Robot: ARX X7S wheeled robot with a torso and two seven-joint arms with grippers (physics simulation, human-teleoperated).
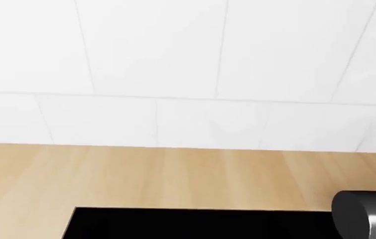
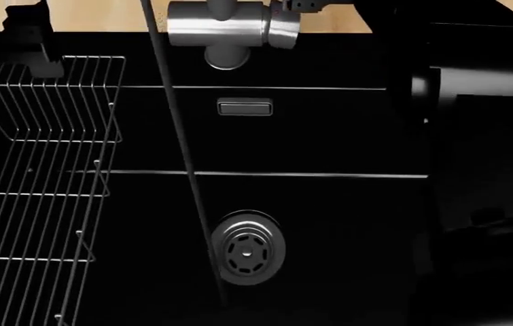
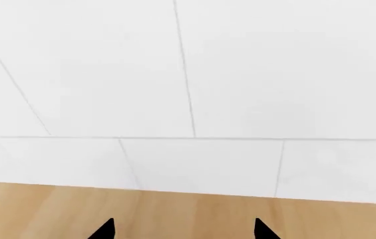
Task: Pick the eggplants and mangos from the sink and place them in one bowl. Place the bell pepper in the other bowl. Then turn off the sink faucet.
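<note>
The head view looks down into the black sink, with its steel drain, overflow slot and a wire rack at the left. No eggplants, mangos, bell pepper or bowl show in any view. The sink faucet stands at the basin's far rim, and its steel body also shows in the left wrist view. My right gripper is open over the wooden counter, nothing between its two black tips. A black part of my left arm shows beside the rack; its jaws are unreadable.
My dark right arm fills the basin's right side. A thin dark slanted line runs from the faucet area down to beside the drain. Behind the sink lie a wooden counter and a white tiled wall.
</note>
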